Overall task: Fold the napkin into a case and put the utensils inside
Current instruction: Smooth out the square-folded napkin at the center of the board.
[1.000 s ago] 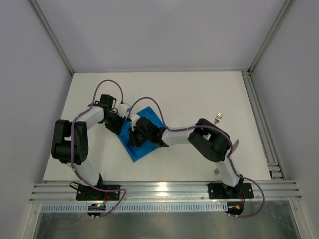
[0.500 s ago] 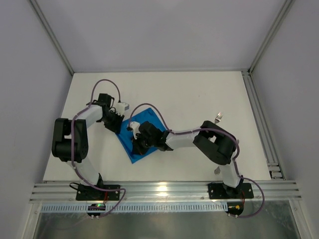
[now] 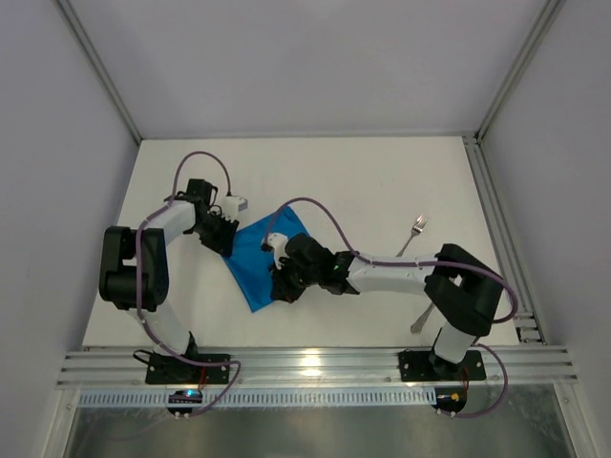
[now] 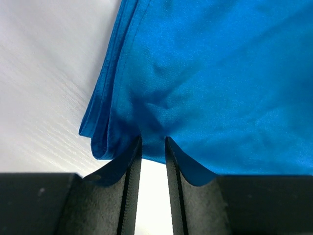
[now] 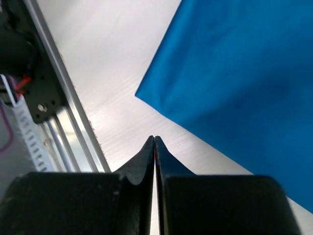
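Lying under left tool [image 4: 153, 140] tips, jaws slightly parted, blue napkin [image 4: 220, 88], right tool [image 5: 154, 140] clenched empty just beside it.

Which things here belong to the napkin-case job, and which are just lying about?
Job: blue napkin; fork; second utensil, partly hidden.
Not the job: white table; metal rail at the near edge; purple cables.
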